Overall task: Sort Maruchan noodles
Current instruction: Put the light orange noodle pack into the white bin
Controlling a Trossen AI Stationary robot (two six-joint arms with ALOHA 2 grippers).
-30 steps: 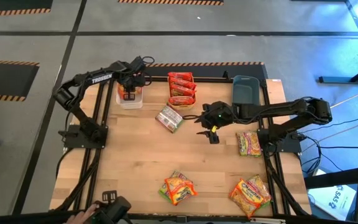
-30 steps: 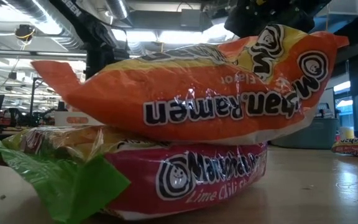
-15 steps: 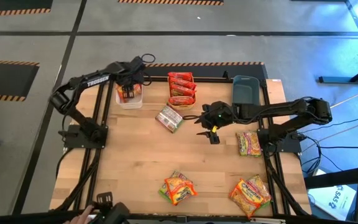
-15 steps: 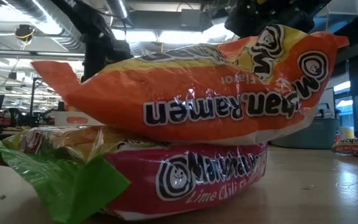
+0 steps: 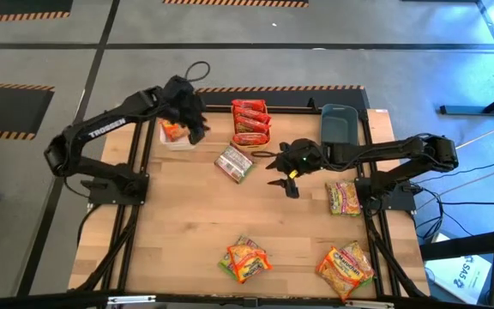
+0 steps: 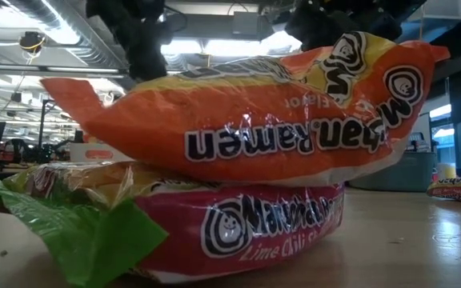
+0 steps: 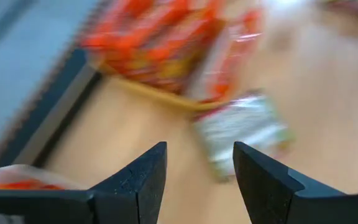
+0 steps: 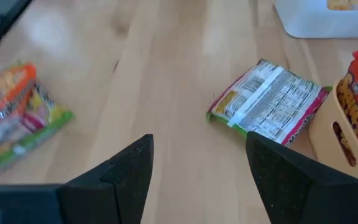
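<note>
Two grippers hang over the tabletop [image 5: 187,223], both with fingers spread and holding nothing. Taking the orange bin [image 5: 250,123] of red packets as landmark: the left gripper [image 5: 197,129] is just to its left, beside the white bin [image 5: 176,135], which holds an orange packet [image 5: 172,130]. A face-down silvery packet [image 5: 234,163] lies on the wood just in front of the orange bin, and the right gripper [image 5: 283,172] hovers to the right of that packet, near the grey-blue bin [image 5: 339,125]. Farther from the landmark lie three more clusters of packets [image 5: 343,197], near the front edge [image 5: 245,259] [image 5: 346,268] and by the right arm's base; how many each holds is hard to tell
</note>
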